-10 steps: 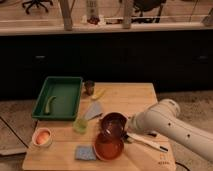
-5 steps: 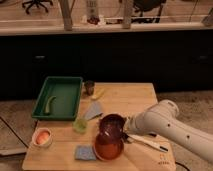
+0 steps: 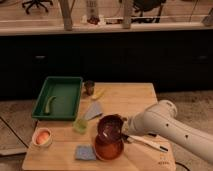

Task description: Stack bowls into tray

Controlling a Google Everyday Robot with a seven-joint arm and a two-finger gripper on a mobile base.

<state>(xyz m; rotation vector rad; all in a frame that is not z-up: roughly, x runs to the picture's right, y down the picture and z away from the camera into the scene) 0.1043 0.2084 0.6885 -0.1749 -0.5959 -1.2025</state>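
Note:
The dark maroon bowl (image 3: 110, 128) hangs tilted just above the orange bowl (image 3: 109, 147), which sits on the wooden table near its front edge. My gripper (image 3: 123, 132) comes in from the right on a white arm and is shut on the maroon bowl's right rim. The green tray (image 3: 42, 99) lies at the table's back left, well away from both bowls, with a small green item (image 3: 50, 104) inside it.
A small dark metal cup (image 3: 89, 87) and a yellow item (image 3: 98, 93) stand beside the tray. A grey cloth (image 3: 93, 111), a translucent green cup (image 3: 80, 125), a small white dish (image 3: 42, 137), a blue sponge (image 3: 85, 152) and a white utensil (image 3: 150, 144) lie around the bowls.
The maroon bowl has drifted slightly left over the orange bowl, still in my grip. Nothing else has moved.

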